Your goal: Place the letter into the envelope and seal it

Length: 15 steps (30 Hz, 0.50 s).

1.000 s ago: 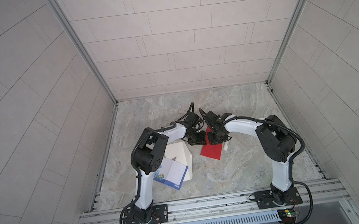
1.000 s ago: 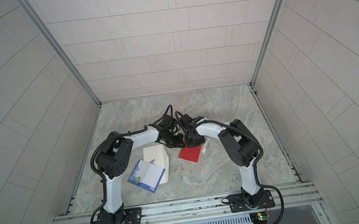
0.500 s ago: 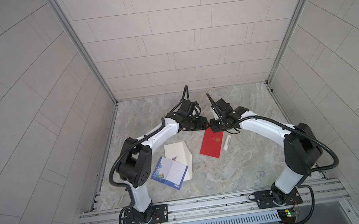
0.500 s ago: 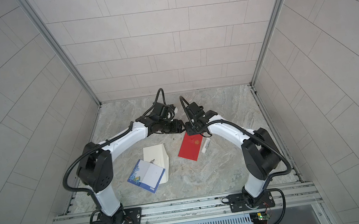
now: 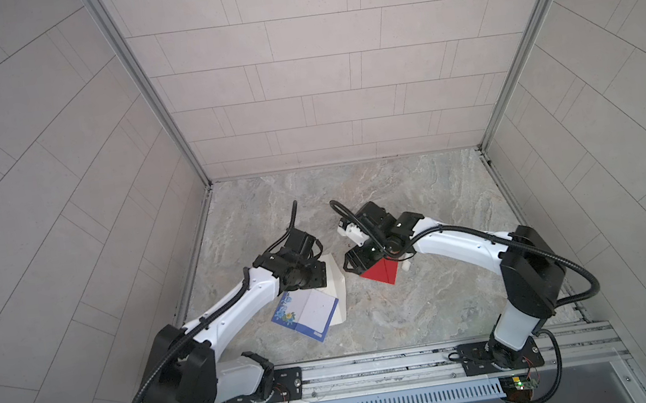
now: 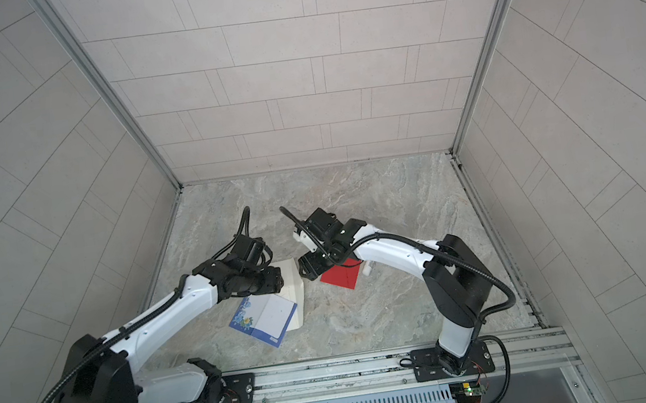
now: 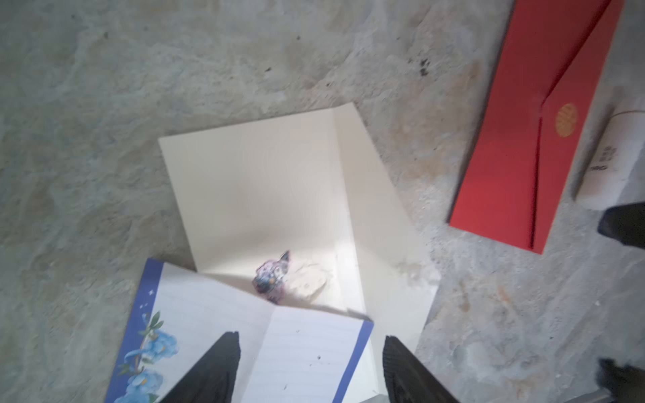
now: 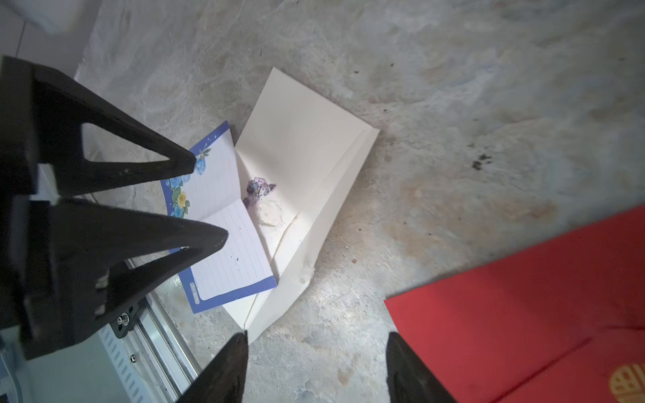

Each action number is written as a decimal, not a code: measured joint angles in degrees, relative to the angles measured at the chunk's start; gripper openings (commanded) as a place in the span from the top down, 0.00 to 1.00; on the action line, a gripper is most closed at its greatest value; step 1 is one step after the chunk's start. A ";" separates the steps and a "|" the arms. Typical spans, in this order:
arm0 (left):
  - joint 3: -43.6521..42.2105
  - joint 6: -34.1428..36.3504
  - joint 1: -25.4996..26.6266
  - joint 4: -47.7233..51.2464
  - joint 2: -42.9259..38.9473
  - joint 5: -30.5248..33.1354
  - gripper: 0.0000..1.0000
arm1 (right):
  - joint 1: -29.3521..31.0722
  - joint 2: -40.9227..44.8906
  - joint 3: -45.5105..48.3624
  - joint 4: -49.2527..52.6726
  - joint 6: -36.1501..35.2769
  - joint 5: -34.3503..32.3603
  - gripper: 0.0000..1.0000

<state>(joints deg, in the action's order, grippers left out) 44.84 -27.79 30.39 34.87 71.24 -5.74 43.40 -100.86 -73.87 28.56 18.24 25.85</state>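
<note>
In both top views the right arm covers the far part of the red envelope (image 5: 380,275) and most of the white tube (image 5: 405,267) beside it, and the left arm hides one side of the cream envelope (image 5: 334,282). The left wrist view cuts off the letter (image 7: 279,349) at the frame edge, shows only the fingertips of the left gripper (image 7: 310,370), and blurs the tube's print beyond reading. The right wrist view crops the red envelope's gold emblem (image 8: 627,385), and the sticker (image 8: 258,188) on the cream envelope is too blurred to identify.
</note>
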 measured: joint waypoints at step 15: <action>-6.08 -0.74 0.00 -1.20 -2.45 0.87 0.26 | -3.50 -14.73 -5.09 1.14 -0.68 9.16 0.97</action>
<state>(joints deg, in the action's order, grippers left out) 38.76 -28.53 30.39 33.67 68.79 -4.86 39.90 -115.59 -78.96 29.69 17.56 35.00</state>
